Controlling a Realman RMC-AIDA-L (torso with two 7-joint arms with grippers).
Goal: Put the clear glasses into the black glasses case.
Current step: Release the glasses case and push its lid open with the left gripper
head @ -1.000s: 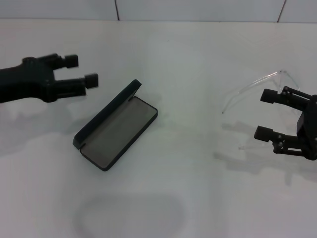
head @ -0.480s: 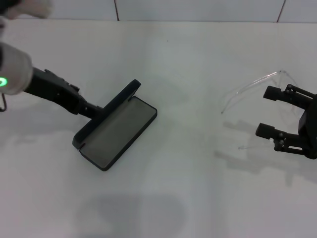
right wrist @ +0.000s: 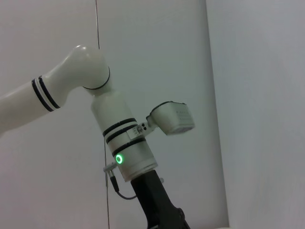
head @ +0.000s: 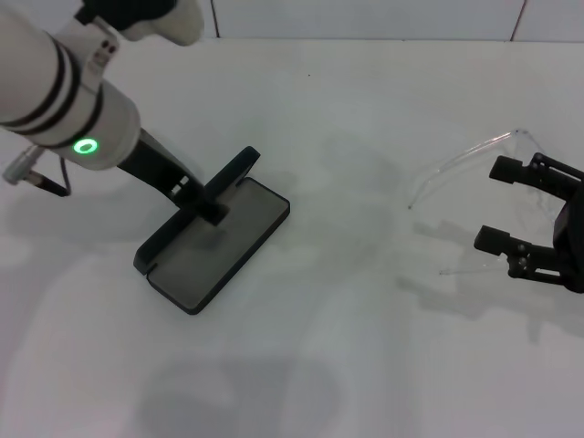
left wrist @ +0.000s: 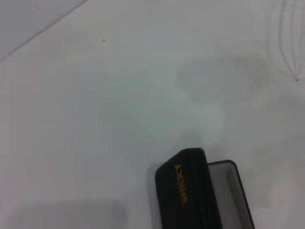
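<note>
On the table (head: 301, 365): two task things, well apart.
Case (head: 212, 239): open on the left half of the table, lid raised along its far-left long edge, grey lining facing up. From the left wrist the lid's black outside (left wrist: 187, 195) shows orange lettering, with a strip of the lining's rim beside it.
Glasses (head: 474, 155): clear, lying on the right half of the table, well away from the case; one thin arm runs toward the middle of the table. Their arm tips also show faintly at a corner of the left wrist view (left wrist: 288, 43).
Left gripper (head: 212, 208): reaches down from the white arm with the green ring light, its tip at the case, over the lining just beside the raised lid. Jaw state: cannot tell; whether it touches the case is also unclear.
Right gripper (head: 497, 205): raised at the table's right edge, beside the glasses, fingers spread wide, holding nothing.
Right wrist view: left arm (right wrist: 119, 143) against a pale wall.
</note>
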